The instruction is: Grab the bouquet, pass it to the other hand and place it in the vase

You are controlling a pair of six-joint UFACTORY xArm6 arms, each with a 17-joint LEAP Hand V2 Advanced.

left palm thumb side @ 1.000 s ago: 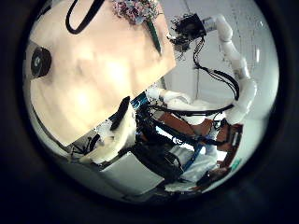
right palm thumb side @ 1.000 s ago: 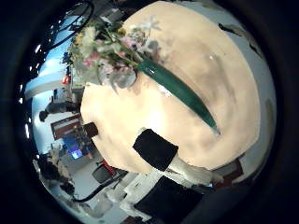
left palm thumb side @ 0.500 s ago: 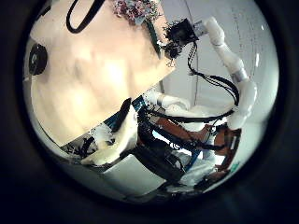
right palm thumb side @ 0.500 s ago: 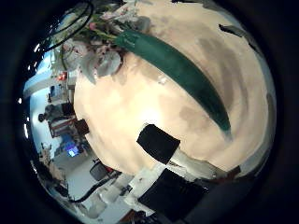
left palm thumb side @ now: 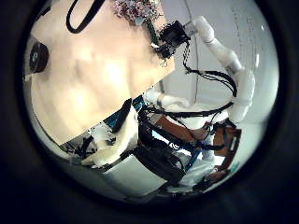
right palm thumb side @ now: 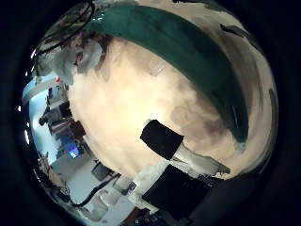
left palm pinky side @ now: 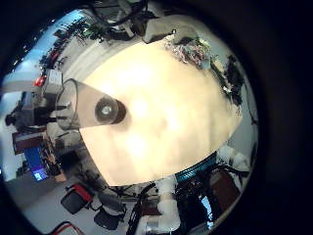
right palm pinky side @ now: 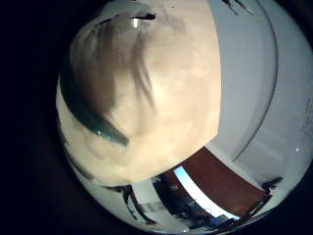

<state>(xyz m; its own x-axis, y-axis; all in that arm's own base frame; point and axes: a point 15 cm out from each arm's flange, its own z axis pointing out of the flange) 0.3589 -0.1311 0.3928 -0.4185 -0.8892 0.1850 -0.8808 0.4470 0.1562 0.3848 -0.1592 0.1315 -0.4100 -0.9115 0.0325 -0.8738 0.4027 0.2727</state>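
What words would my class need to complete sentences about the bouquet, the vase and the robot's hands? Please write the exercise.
1. The bouquet lies on the ___.
2. The vase stands upright, well apart from the ___.
3. The hand nearest the bouquet is the robot's ___ one.

Missing words: table; bouquet; right (the right hand).

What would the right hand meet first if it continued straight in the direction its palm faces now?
Most likely the bouquet's green wrapped stem, lying on the table. It fills much of the right hand's thumb side view, though exact depth is unclear.
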